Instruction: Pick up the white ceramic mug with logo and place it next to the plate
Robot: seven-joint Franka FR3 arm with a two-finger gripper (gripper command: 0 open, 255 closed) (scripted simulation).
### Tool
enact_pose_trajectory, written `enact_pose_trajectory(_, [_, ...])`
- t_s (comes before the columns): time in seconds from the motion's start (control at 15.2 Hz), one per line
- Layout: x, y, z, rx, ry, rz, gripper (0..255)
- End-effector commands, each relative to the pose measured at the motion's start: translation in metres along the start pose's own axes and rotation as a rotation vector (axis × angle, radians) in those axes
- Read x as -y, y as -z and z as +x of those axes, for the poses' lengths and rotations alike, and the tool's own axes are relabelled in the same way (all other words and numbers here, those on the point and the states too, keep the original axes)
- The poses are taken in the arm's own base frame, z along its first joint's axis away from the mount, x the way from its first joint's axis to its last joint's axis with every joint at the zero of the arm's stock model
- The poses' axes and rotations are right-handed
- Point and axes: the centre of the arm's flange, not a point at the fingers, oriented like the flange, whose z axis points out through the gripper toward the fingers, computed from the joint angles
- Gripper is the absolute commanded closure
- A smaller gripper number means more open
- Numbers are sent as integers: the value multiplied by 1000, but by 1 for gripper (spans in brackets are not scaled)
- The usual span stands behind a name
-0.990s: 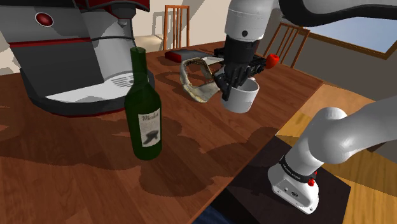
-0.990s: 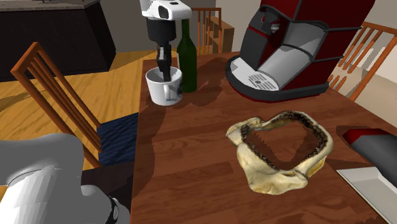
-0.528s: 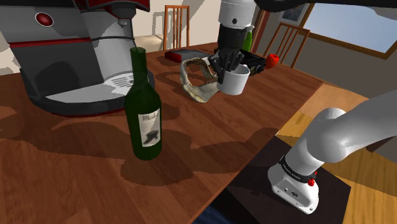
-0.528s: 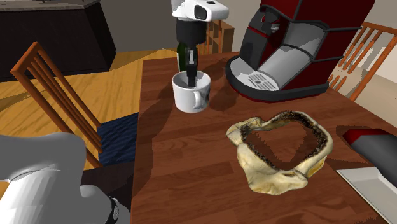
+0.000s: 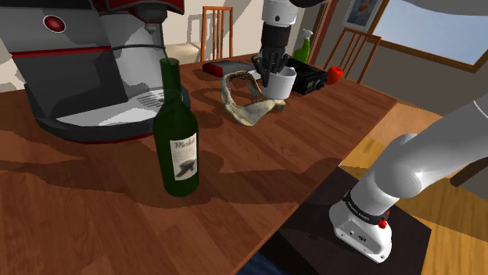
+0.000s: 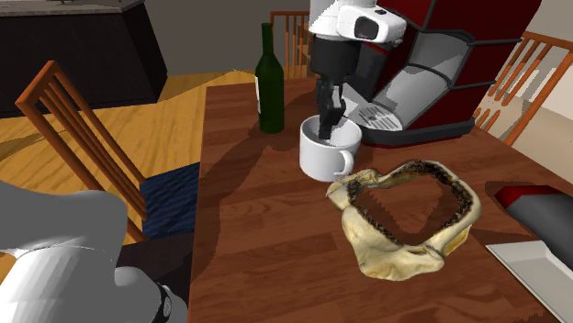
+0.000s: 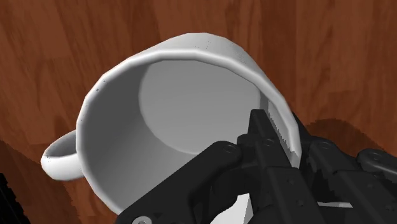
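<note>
The mug (image 7: 184, 114) in my gripper (image 7: 270, 127) is white with a dark logo on its outside, and smooth inside and out, ceramic by its look, with a soft sheen along the rim. My fingers (image 7: 267, 162) are matt black, like hard plastic, with a fine toothed edge against the mug's wall. Under my gripper the table (image 7: 76, 44) is reddish-brown wood, clear-grained and polished. Just beside my gripper the jawbone (image 6: 395, 255) is rough, pitted and dull yellow. Farther off, the bottle (image 5: 177, 117) is glossy dark green glass with a paper label (image 5: 185, 160), and the coffee machine (image 6: 459, 37) is shiny red with smooth grey panels.
</note>
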Motion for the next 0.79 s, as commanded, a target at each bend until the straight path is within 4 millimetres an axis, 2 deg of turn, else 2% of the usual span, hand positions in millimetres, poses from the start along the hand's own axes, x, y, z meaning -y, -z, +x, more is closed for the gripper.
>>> enact_pose_trajectory(0.0, [-14, 1, 22, -1, 1, 0, 255])
enact_pose_trajectory(0.73, [-84, 1, 149, -1, 1, 0, 255])
